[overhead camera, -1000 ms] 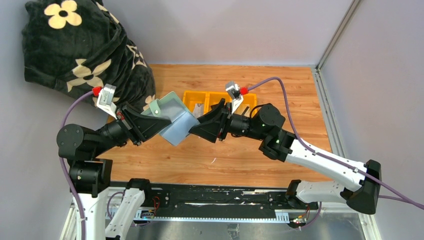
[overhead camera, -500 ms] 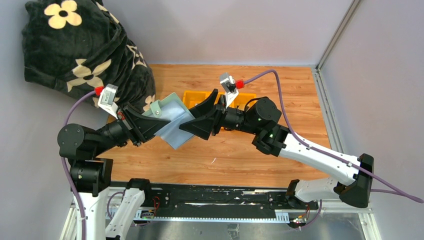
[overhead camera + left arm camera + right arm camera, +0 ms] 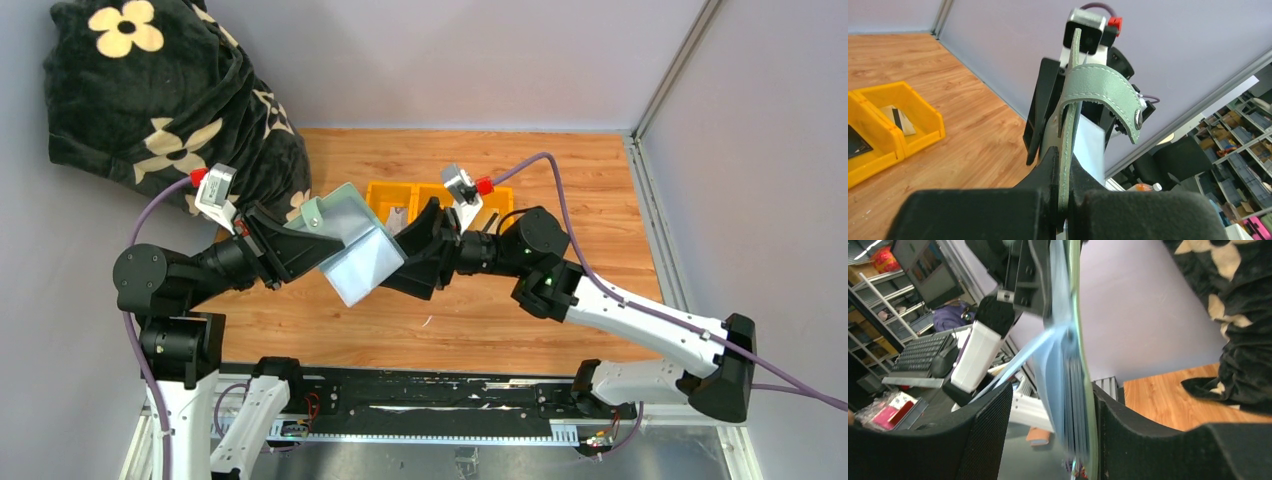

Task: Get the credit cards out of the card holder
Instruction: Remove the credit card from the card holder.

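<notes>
The sage-green card holder point(image 3: 352, 243) hangs in the air between both arms, its light blue leaves fanned toward the right. My left gripper point(image 3: 300, 238) is shut on its green cover point(image 3: 1068, 150), with the clasp strap point(image 3: 1108, 95) curling above. My right gripper point(image 3: 412, 262) is open and straddles the holder's far end. In the right wrist view the blue leaves and green cover point(image 3: 1070, 390) stand between my fingers. The right pad point(image 3: 1128, 440) lies against the cover and the left pad point(image 3: 988, 435) stays apart. A tan credit card with a dark stripe point(image 3: 899, 119) lies in the yellow tray.
The yellow three-compartment tray point(image 3: 383, 193) sits on the wooden table behind the arms, and a dark card point(image 3: 855, 142) lies in another of its bins. A black flowered pillow point(image 3: 150, 90) fills the back left corner. Grey walls close the back and right.
My right gripper went left along the holder, then drew back right, with its jaws wider than a second ago. The blue leaves have fanned open more. The left grip is unchanged.
</notes>
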Controlling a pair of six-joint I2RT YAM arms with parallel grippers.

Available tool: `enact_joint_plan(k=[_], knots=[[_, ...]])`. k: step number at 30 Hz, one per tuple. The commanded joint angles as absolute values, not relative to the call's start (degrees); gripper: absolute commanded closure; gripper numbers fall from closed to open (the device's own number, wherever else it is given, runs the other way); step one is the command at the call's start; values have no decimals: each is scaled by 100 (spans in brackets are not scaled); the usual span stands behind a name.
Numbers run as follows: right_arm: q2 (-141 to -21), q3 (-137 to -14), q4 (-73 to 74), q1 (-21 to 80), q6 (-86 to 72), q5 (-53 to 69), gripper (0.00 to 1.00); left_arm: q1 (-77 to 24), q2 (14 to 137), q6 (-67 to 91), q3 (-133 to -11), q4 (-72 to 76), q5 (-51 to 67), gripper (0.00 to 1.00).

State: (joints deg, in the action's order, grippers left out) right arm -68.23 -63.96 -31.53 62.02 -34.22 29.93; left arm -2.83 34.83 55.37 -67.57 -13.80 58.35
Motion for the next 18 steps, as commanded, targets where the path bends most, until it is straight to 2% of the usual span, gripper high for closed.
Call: enact_joint_plan(k=[1, 5, 12, 18], knots=[[-6360, -5877, -3528, 6275, -3560, 3420, 40, -312, 3583, 5780, -7018, -1075, 5915, 100], [-6113, -5608, -3460, 6276, -3473, 3330, 42, -308, 3590, 5932, -7040, -962, 5924, 100], [-5960, -5582, -3270, 6267, -3261, 3108, 63, -309, 3597, 6055, -7103, -910, 5932, 100], [-5967, -5629, -3172, 6267, -3258, 2698, 72, -308, 3586, 6096, -7146, -906, 5932, 100]])
